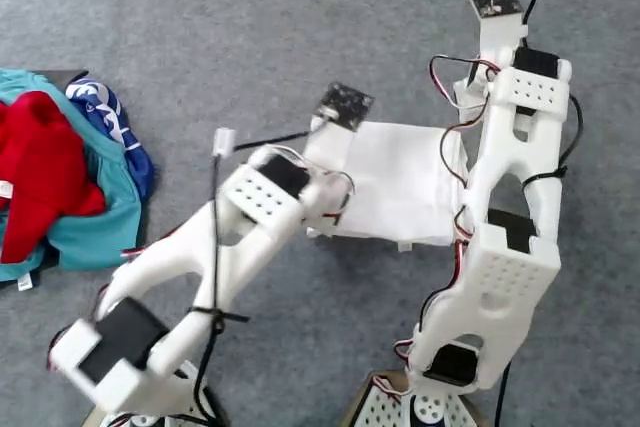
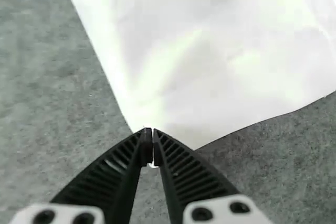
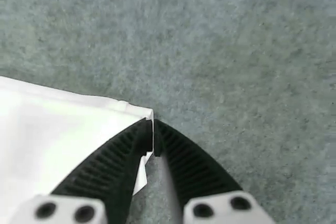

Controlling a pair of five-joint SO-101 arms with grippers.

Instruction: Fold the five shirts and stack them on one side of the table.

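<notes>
A white shirt [image 1: 400,182] lies partly folded in the middle of the grey table, between the two arms. My left gripper [image 2: 152,148] is shut on the shirt's left edge, close to a corner, and the white cloth [image 2: 210,51] spreads out beyond the fingertips. My right gripper [image 3: 153,129] is shut on the shirt's far right corner [image 3: 126,109], with a bit of cloth showing between the fingers. At the table's left edge is a heap of unfolded shirts: a red one [image 1: 40,162], a teal one [image 1: 95,232] and a blue patterned one [image 1: 112,119].
Bare grey table [image 1: 250,37] stretches behind the white shirt and to its right [image 1: 605,147]. Both arm bases stand at the near edge. The left arm [image 1: 200,267] slants across the near left part of the table.
</notes>
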